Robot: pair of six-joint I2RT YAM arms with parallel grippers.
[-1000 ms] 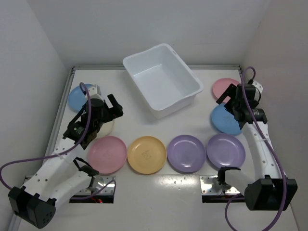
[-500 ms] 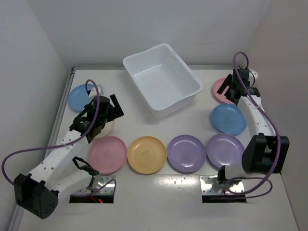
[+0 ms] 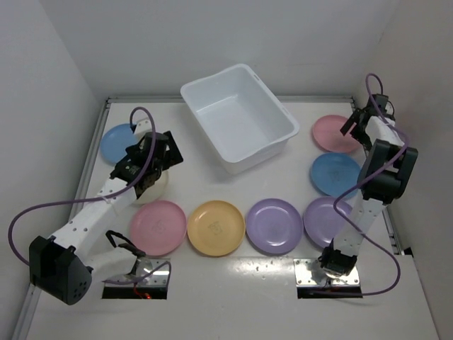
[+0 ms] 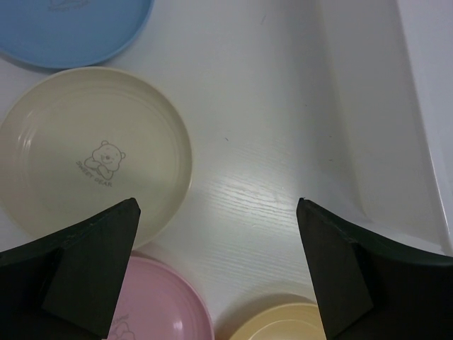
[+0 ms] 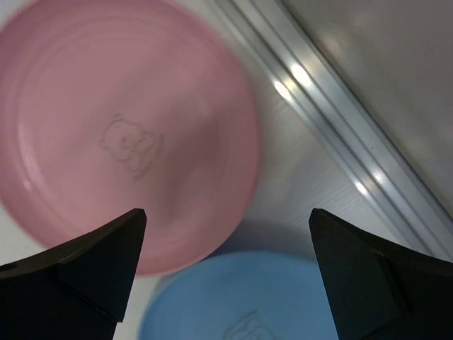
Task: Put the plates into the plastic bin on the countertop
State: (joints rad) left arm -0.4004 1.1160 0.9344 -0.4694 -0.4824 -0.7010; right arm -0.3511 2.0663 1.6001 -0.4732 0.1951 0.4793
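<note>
L claw (image 4: 218, 202), R claw (image 5: 226, 212): both apart, empty. Pink plate (image 5: 127, 134) under R claw lies flat; rim grab may skid into blue plate (image 5: 233, 304) just beside.

the plastic bin (image 3: 239, 117) is set at the far middle of the countertop (image 3: 233, 297). nearer, a row of four plates (image 3: 216, 228) is laid left to right. a left pair of plates (image 3: 113, 144) is placed left of the bin, a right pair of plates (image 3: 333, 134) to its right.
</note>
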